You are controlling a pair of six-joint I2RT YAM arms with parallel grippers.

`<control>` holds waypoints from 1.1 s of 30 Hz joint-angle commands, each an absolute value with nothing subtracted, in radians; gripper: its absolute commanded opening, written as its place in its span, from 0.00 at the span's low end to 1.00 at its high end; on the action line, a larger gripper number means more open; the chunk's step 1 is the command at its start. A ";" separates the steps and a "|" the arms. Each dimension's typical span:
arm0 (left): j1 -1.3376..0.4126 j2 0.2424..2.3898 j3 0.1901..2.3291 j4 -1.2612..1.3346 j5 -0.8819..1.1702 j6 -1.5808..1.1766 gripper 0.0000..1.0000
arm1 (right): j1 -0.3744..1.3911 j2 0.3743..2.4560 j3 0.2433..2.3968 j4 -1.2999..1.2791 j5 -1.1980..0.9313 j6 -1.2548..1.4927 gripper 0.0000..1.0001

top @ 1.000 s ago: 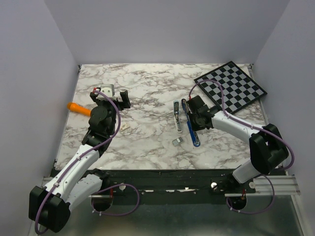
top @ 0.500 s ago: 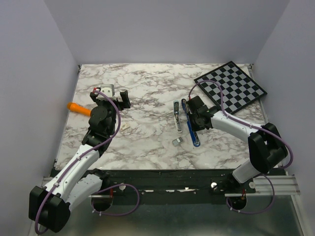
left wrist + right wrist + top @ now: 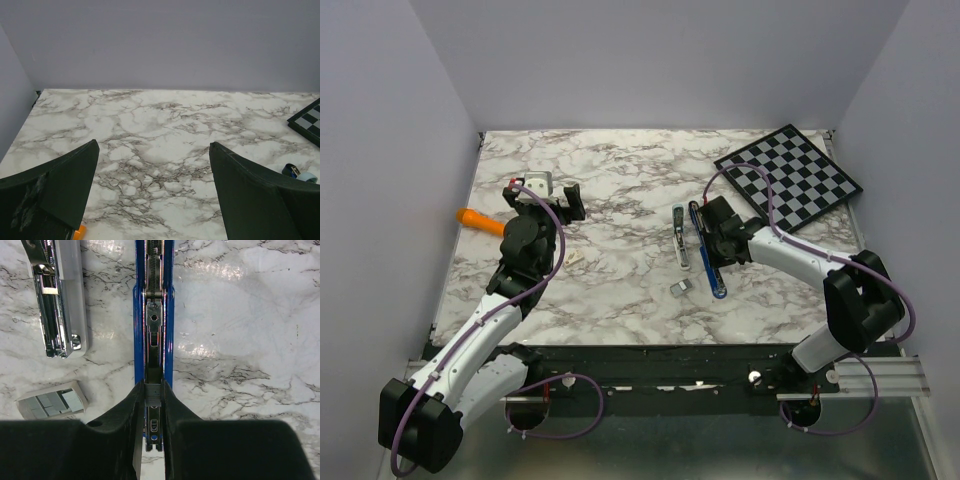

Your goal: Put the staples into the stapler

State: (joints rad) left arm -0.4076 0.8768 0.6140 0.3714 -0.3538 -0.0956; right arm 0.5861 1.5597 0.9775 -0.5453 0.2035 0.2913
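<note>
The stapler lies opened flat on the marble. Its dark blue base with the silvery channel [image 3: 710,265] [image 3: 154,315] runs lengthwise, and another, light stapler lies to the left of it. My right gripper [image 3: 705,243] [image 3: 153,387] is shut on a small grey block of staples [image 3: 153,392] and holds it directly over the channel near its near end. More staples sit in a small tray [image 3: 680,288] [image 3: 52,401], and one whitish block [image 3: 574,257] lies near the left arm. My left gripper [image 3: 544,197] [image 3: 152,200] is open and empty above the table.
An orange pen-like stick [image 3: 480,220] [image 3: 79,232] lies at the left edge by the left gripper. A checkerboard [image 3: 790,175] [image 3: 307,122] sits at the back right. Grey walls enclose the table on three sides.
My right gripper has stayed almost still over the stapler base. The left arm has not moved.
</note>
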 commanded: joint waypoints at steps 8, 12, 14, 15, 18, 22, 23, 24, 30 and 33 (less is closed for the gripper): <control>-0.405 0.862 0.614 0.382 -0.337 -0.107 0.99 | 0.588 1.526 0.930 -0.503 0.232 0.285 0.24; -0.405 0.862 0.614 0.382 -0.336 -0.109 0.99 | 0.588 1.525 0.928 -0.502 0.227 0.285 0.24; -0.405 0.862 0.614 0.380 -0.336 -0.109 0.99 | 0.587 1.529 0.927 -0.503 0.219 0.287 0.24; -0.405 0.862 0.614 0.382 -0.336 -0.109 0.99 | 0.586 1.529 0.925 -0.503 0.215 0.285 0.24; -0.405 0.864 0.614 0.382 -0.334 -0.109 0.99 | 0.586 1.532 0.922 -0.503 0.209 0.285 0.24; -0.405 0.864 0.614 0.380 -0.333 -0.109 0.99 | 0.586 1.542 0.922 -0.511 0.204 0.284 0.26; -0.405 0.864 0.615 0.382 -0.333 -0.109 0.99 | 0.586 1.542 0.922 -0.512 0.207 0.285 0.29; -0.405 0.865 0.614 0.380 -0.334 -0.109 0.99 | 0.586 1.540 0.920 -0.514 0.206 0.285 0.32; -0.405 0.865 0.615 0.380 -0.331 -0.109 0.99 | 0.584 1.528 0.931 -0.518 0.212 0.287 0.39; -0.405 0.865 0.615 0.380 -0.331 -0.109 0.99 | 0.578 1.514 0.948 -0.525 0.215 0.298 0.45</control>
